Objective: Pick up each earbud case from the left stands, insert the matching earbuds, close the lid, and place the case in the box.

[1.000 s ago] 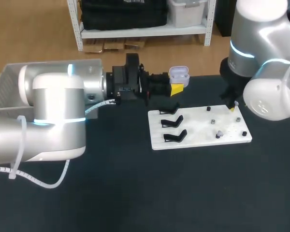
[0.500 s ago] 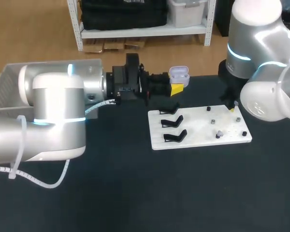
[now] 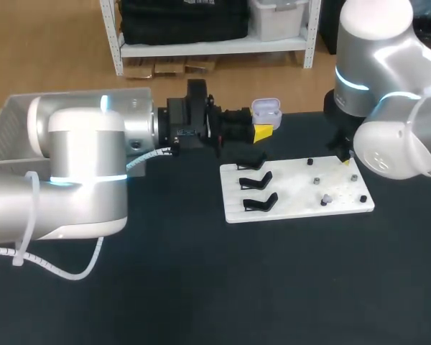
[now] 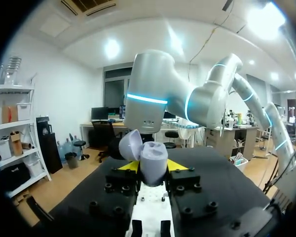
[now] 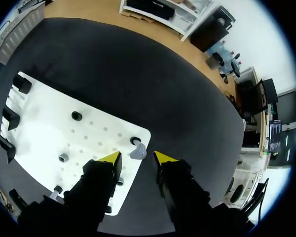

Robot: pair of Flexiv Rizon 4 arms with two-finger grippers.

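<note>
Currently, item by item:

- Worktop [image 3: 201, 287]: dark, matte surface.
- White board [image 3: 294, 190]: lies flat on the worktop, right of its middle and nearer its far edge.
- Black stands [image 3: 257, 180]: three in a row along the board's left edge, with no case on any of them.
- Small pegs [image 3: 317, 181]: dark and grey, scattered over the right half of the board, well apart from one another.
- Earbud case [image 3: 266, 111]: pale lavender with its lid tipped open. It is held off the worktop, over its far edge and just beyond the board's far left corner.
- Left end effector [image 3: 262, 133]: comes in level from the left. In the left wrist view its yellow tips press the case from both sides, so it is clamped on the case.
- Earbud [image 5: 137, 153]: grey-lavender, on the board's far right corner, just beside a black ring socket [image 5: 134, 141].
- Right end effector [image 5: 137, 159]: points down over that corner with its fingers apart. The earbud shows in the gap between the tips. Contact cannot be told.
- Box [image 3: 14, 115]: pale, open-topped, at the worktop's far left corner, partly hidden behind the left arm.
</note>
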